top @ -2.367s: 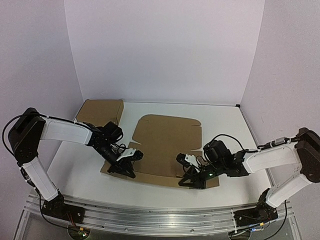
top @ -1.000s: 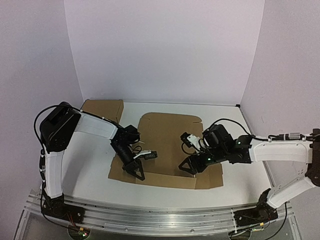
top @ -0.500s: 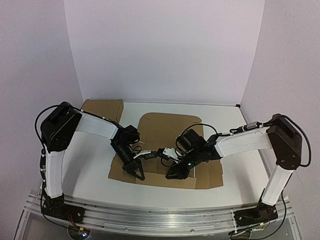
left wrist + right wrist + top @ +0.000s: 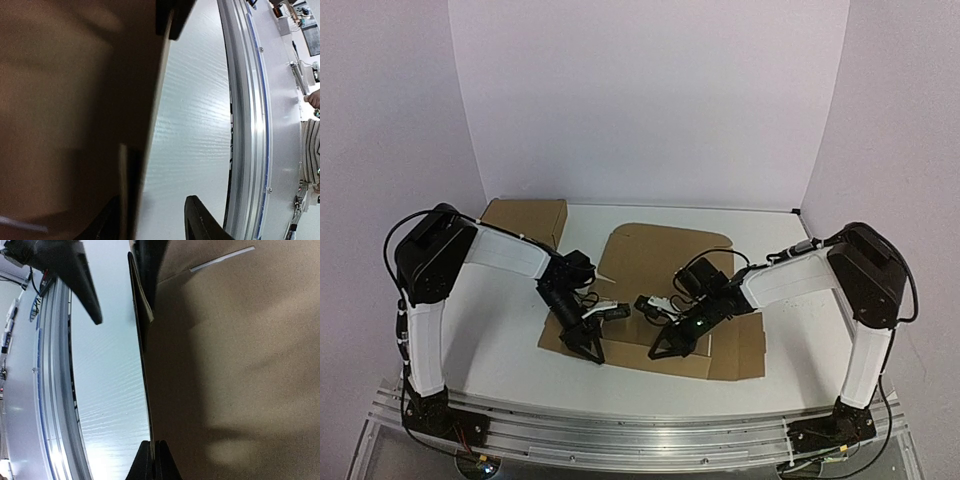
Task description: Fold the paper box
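The paper box [image 4: 660,262] lies partly folded in the middle of the table, a brown die-cut sheet with its near side standing up as a wall and its round-cornered lid panel at the far side. My left gripper [image 4: 594,336] is at the left part of the near edge. In the left wrist view it [image 4: 155,226] is open, and the cardboard edge [image 4: 159,100] runs between its fingers without being pinched. My right gripper [image 4: 658,350] is at the middle of the same edge. In the right wrist view it [image 4: 154,460] is shut on the thin cardboard edge [image 4: 146,390], with the left fingers [image 4: 82,280] just ahead.
A ready-made shallow brown box [image 4: 525,222] stands at the back left against the wall. An aluminium rail [image 4: 620,435] runs along the table's near edge, on the near side of both grippers. White walls enclose the table on three sides.
My right gripper has swung left along the near edge and closed on the cardboard. My left gripper has opened from shut, staying at the same spot on that edge.
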Motion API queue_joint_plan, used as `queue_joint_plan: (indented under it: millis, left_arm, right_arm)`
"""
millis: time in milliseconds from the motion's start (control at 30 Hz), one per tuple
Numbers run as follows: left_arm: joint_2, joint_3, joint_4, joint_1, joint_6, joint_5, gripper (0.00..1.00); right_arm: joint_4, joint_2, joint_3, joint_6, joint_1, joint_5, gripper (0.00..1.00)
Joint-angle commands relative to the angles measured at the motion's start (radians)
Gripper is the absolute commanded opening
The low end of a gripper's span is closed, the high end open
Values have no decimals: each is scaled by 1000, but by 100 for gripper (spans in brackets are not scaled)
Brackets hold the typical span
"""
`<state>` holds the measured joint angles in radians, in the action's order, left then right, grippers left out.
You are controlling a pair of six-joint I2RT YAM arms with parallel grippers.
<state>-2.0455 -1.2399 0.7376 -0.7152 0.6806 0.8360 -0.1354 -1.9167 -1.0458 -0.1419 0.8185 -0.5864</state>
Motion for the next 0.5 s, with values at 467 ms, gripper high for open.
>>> queue_joint_plan:
  millis: [467]
  left_arm:
    - [474, 409, -622, -129, 469, -306, 70]
  right_arm:
    - [-35, -301, -72, 271, -137, -284, 0]
